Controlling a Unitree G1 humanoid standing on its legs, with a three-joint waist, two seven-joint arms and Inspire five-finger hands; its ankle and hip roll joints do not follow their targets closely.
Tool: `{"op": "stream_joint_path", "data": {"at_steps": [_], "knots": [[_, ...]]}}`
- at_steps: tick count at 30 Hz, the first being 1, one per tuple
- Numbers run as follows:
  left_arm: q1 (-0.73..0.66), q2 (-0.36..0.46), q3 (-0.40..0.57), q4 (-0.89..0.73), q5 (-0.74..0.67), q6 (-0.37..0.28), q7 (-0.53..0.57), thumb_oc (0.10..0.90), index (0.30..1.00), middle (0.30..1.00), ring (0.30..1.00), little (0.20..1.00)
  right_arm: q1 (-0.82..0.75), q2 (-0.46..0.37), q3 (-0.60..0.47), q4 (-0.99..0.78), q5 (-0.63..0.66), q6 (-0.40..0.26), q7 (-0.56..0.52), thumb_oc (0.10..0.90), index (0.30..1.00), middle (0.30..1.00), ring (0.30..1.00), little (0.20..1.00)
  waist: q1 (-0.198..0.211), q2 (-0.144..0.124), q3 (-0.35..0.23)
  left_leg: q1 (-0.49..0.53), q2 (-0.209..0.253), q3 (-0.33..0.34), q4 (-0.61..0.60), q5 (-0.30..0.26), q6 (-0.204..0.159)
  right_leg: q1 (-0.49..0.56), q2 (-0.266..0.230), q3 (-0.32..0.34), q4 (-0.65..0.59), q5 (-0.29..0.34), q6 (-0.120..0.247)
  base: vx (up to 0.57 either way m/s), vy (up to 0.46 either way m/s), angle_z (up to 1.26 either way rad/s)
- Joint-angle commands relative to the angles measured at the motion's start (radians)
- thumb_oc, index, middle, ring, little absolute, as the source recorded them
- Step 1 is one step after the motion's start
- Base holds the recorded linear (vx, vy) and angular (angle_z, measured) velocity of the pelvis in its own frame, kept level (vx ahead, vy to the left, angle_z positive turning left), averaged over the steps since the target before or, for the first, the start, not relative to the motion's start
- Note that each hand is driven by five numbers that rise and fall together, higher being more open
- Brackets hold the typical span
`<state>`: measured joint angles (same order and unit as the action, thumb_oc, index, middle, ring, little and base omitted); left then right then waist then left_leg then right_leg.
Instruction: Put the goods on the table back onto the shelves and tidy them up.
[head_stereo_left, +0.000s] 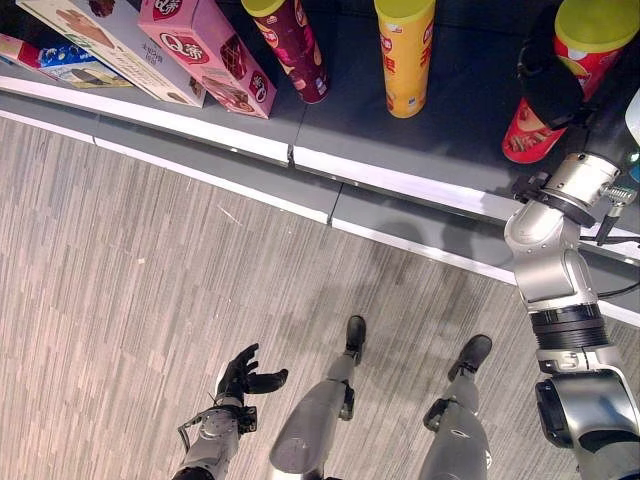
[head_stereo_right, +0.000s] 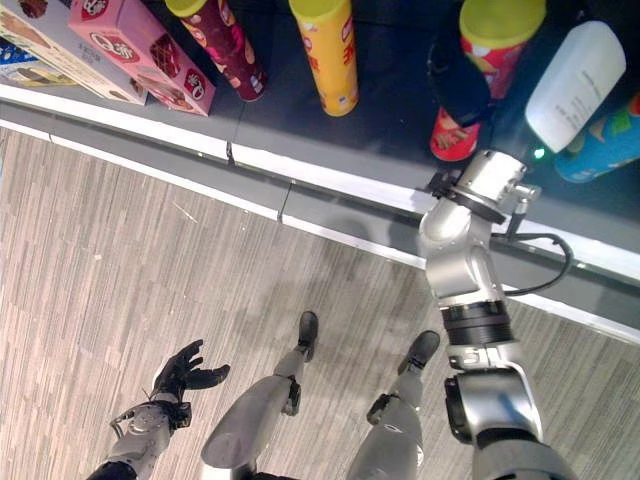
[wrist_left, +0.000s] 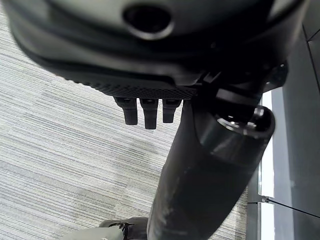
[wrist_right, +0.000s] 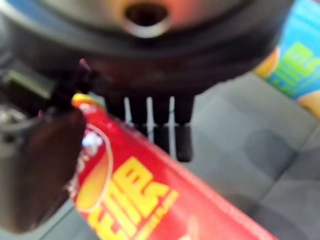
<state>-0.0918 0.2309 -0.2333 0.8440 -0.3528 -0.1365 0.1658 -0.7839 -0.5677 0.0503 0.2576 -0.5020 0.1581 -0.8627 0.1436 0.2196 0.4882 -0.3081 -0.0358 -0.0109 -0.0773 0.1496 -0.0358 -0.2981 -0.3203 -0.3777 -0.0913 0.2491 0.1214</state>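
At the upper right of the frame my right hand (head_stereo_left: 548, 85) is up on the shelf (head_stereo_left: 440, 110), its fingers and thumb wrapped round the red can (head_stereo_left: 565, 75) with the yellow lid. In the right wrist view the can (wrist_right: 150, 200) lies between my thumb and my fingers (wrist_right: 172, 132), which curl over its side, so I have it gripped. The can is held just above the dark shelf surface, leaning a little.

To its left along the top of the frame stand a yellow can (head_stereo_left: 405, 55) and a dark red can (head_stereo_left: 290, 45), well apart from each other. Further left a pink box (head_stereo_left: 205, 50) lies beside a white box (head_stereo_left: 105, 45), and a blue pack (head_stereo_left: 60, 62) sits at the upper left corner. In the right eye view a white bottle (head_stereo_right: 575, 85) and a blue can (head_stereo_right: 605, 145) lie just right of the red one.

My left hand (head_stereo_left: 243, 375) hangs low at the lower left, over the striped floor (head_stereo_left: 120, 260), fingers relaxed and spread, holding nothing.
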Motion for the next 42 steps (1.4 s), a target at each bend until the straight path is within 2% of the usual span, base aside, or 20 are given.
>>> {"op": "stream_joint_path", "data": {"at_steps": [1, 7, 23, 26, 27, 40, 41, 42], "knots": [[0.007, 0.050, -0.050, 0.049, -0.012, -0.030, 0.045, 0.800, 0.900, 0.900, 0.900, 0.900, -0.121, -0.067, -0.012, -0.053, -0.023, -0.075, -0.084, 0.400, 0.300, 0.300, 0.300, 0.300, 0.008, 0.021, -0.067, -0.054, -0.020, -0.053, -0.010, -0.009, -0.037, 0.008, -0.120, 0.030, 0.151, -0.073, 0.124, 0.00, 0.000, 0.00], [-0.002, 0.047, -0.055, 0.053, -0.012, -0.033, 0.056, 0.800, 0.900, 0.900, 0.900, 0.900, -0.129, -0.043, -0.020, -0.030, 0.002, -0.075, -0.116, 0.400, 0.300, 0.300, 0.300, 0.300, 0.008, 0.026, -0.060, -0.069, -0.026, -0.058, -0.010, -0.005, -0.038, 0.002, -0.122, 0.024, 0.147, -0.069, 0.125, 0.00, 0.000, 0.00], [-0.024, 0.043, -0.064, 0.081, -0.007, -0.034, 0.073, 0.800, 0.900, 0.900, 0.900, 0.900, -0.146, 0.003, -0.006, 0.015, 0.048, -0.086, -0.147, 0.406, 0.309, 0.309, 0.309, 0.309, 0.005, 0.017, -0.069, -0.071, -0.028, -0.066, -0.010, -0.007, -0.040, 0.012, -0.124, 0.016, 0.136, -0.065, 0.125, 0.00, 0.000, 0.00], [-0.027, 0.043, -0.064, 0.082, -0.008, -0.034, 0.074, 0.800, 0.900, 0.900, 0.900, 0.900, -0.144, 0.006, -0.008, 0.014, 0.051, -0.088, -0.152, 0.618, 0.627, 0.627, 0.627, 0.627, 0.003, 0.014, -0.070, -0.071, -0.027, -0.063, -0.010, -0.007, -0.041, 0.012, -0.123, 0.017, 0.135, -0.065, 0.125, 0.00, 0.000, 0.00], [-0.028, 0.044, -0.065, 0.084, -0.007, -0.034, 0.074, 0.800, 0.900, 0.900, 0.900, 0.900, -0.143, 0.010, -0.007, 0.017, 0.056, -0.090, -0.154, 0.800, 0.900, 0.900, 0.900, 0.900, 0.003, 0.012, -0.070, -0.070, -0.028, -0.063, -0.010, -0.007, -0.041, 0.013, -0.121, 0.019, 0.134, -0.065, 0.124, 0.00, 0.000, 0.00], [-0.046, 0.045, -0.069, 0.099, 0.003, -0.030, 0.080, 0.800, 0.900, 0.900, 0.900, 0.900, -0.137, 0.024, 0.011, 0.016, 0.066, -0.098, -0.149, 0.800, 0.900, 0.900, 0.900, 0.900, -0.003, 0.001, -0.073, -0.056, -0.024, -0.058, -0.010, -0.008, -0.043, 0.025, -0.120, 0.022, 0.132, -0.063, 0.124, 0.00, 0.000, 0.00], [-0.053, 0.044, -0.066, 0.108, 0.009, -0.026, 0.082, 0.800, 0.900, 0.900, 0.900, 0.900, -0.117, 0.050, 0.024, 0.021, 0.087, -0.114, -0.136, 0.800, 0.900, 0.900, 0.900, 0.900, -0.005, -0.016, -0.086, -0.039, -0.019, -0.054, -0.010, -0.011, -0.042, 0.046, -0.116, 0.020, 0.125, -0.062, 0.122, 0.00, 0.000, 0.00], [-0.056, 0.044, -0.064, 0.111, 0.009, -0.025, 0.084, 0.800, 0.900, 0.900, 0.900, 0.900, -0.113, 0.059, 0.025, 0.023, 0.096, -0.120, -0.133, 0.800, 0.900, 0.900, 0.900, 0.900, -0.007, -0.020, -0.088, -0.034, -0.018, -0.054, -0.010, -0.012, -0.042, 0.049, -0.116, 0.020, 0.124, -0.061, 0.122, 0.00, 0.000, 0.00]]}}
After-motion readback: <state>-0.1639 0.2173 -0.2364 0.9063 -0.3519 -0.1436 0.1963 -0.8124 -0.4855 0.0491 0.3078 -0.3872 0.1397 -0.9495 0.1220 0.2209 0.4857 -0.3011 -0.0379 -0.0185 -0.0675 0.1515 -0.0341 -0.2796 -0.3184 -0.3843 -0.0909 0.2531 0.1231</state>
